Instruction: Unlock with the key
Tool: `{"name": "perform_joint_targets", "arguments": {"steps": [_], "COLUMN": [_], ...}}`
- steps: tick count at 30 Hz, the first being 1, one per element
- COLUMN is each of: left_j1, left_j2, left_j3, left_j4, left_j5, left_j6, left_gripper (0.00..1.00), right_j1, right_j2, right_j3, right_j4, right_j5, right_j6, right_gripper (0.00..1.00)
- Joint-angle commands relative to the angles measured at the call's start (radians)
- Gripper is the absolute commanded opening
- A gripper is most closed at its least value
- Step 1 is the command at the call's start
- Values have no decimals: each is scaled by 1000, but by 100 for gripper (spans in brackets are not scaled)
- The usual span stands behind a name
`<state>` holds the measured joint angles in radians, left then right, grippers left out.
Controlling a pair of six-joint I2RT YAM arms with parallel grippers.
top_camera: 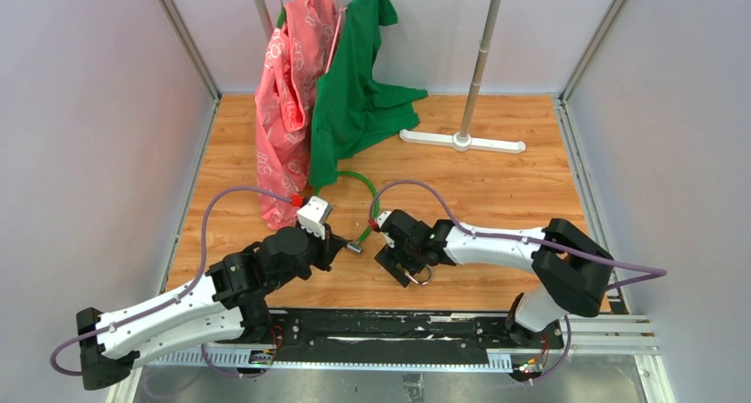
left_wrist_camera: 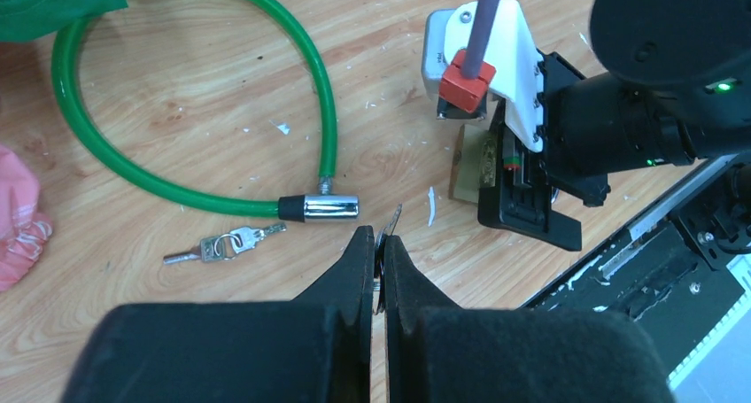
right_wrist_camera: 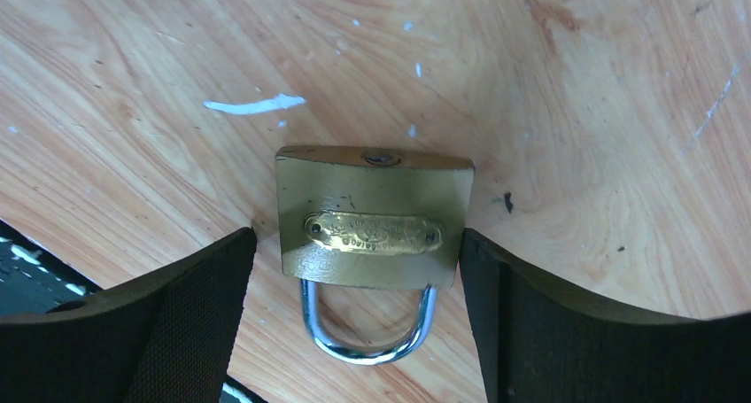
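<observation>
nearest the lens: my left gripper (left_wrist_camera: pixel 379 240). its two black fingers (left_wrist_camera: pixel 350 275) are pressed together, and the key (left_wrist_camera: pixel 394 218) is pinched between the tips. the thin silvery blade sticks out beyond the tips, leaning slightly to the right.

just ahead of those tips and a little to the left lies the chrome end of the cable lock (left_wrist_camera: pixel 323 208). its green loop runs away to the far left over the table (left_wrist_camera: pixel 195 93). a key bunch (left_wrist_camera: pixel 226 244) lies flat left of the tips, on the near side of the chrome end and apart from it.

right gripper (right_wrist_camera: pixel 357 244): jaws stand wide, with one finger (right_wrist_camera: pixel 177 332) on each side of the padlock (right_wrist_camera: pixel 372 213). the padlock lies flat on the wood between them, shackle towards my wrist and keyhole edge away from it. both shackle legs enter the brass body. the right-hand finger appears to meet the padlock's side; a narrow gap shows at the left-hand one. i cannot tell if either finger presses on it. nothing is lifted.

from above, both grippers hang over the near middle of the table, tips turned towards each other. the chrome end lies between them.
</observation>
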<state>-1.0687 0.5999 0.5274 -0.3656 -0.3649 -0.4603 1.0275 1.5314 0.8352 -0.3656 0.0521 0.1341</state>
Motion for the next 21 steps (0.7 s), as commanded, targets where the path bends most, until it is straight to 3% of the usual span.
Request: {"name": "perform_joint_targets", "arguments": {"steps": [1, 6, 15, 21], "left_j1": [5, 6, 6, 6], "left_j2": [8, 0, 3, 22], "left_j3": [31, 30, 28, 26], "left_j4": [2, -5, -2, 21], "left_j5": [12, 15, 12, 14], "left_j6": [0, -8, -23, -27], "left_gripper": [0, 0, 0, 0], "right_j1": [34, 34, 34, 34], "right_j2": [-8, -25, 28, 61], "right_j3": [-100, -197, -203, -158], "right_j4": [137, 278, 299, 353], "right_j5": [86, 66, 47, 92], "right_j6": [-25, -21, 51, 31], "right_gripper": [87, 83, 46, 43]}}
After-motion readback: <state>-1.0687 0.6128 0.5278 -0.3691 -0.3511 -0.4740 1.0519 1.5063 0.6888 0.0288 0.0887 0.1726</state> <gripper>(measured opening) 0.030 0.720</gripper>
